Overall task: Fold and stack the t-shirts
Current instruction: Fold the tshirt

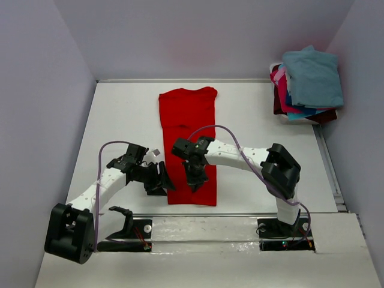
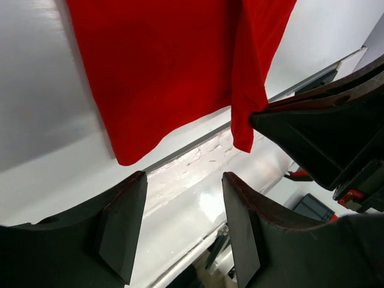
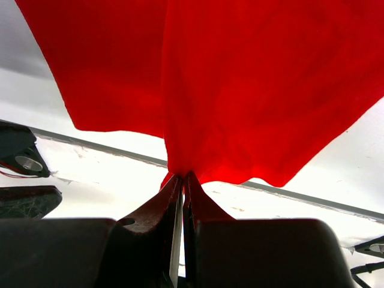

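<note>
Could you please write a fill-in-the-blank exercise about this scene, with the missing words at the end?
1. The right fingers are shut on the ___ shirt.
2. The left fingers are ___ and hold nothing.
3. The pile of other shirts lies at the far ___ corner of the table.
Missing words: red; open; right.

A robotics lab test cell: a bare white tabletop [image 1: 120, 120] boxed in by plain pale grey partition walls [image 1: 42, 90] left of the left gripper [image 1: 162, 181], right of the right gripper [image 1: 197, 183] and beyond both; two white-and-black robot arms [image 1: 234, 155] bolted to a silver-taped base strip [image 1: 204, 225] behind them, trailing purple cables [image 1: 225, 128].
</note>
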